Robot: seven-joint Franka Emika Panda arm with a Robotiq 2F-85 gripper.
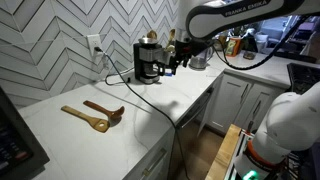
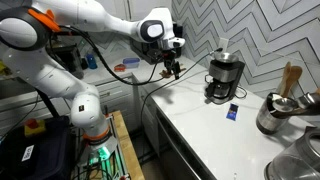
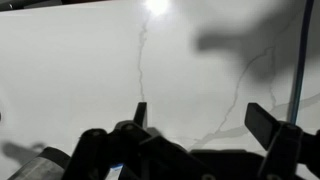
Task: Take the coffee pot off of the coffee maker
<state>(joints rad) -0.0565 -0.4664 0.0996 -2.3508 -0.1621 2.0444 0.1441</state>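
1. The gripper [image 3: 203, 120] is spread wide and holds nothing. In the wrist view only bare white marble countertop [image 3: 80, 60] shows between its two fingers [image 3: 140, 114].
2. The coffee pot [image 2: 216, 93] sits in the bay of the black coffee maker [image 2: 224, 70], under the silver-topped upper part. The machine stands on the counter close to the chevron-tiled wall, and its power cord [image 1: 130, 85] trails across the surface.
3. The key relation is that the pot lies sideways from the gripper, towards the wall, with a strip of open counter between them. In both exterior views the gripper [image 1: 176, 62] hangs above the counter at about the machine's height, near it but not touching.
4. The wrist view shows neither pot nor machine, so the fingers appear to point down at the counter, not at the carafe.
5. The pot is too small in these views to tell which way its handle faces.
6. My judgement is that the reach has not closed yet. The next move calls for turning the fingers towards the pot, then travelling sideways to its handle and keeping clear of the cord.
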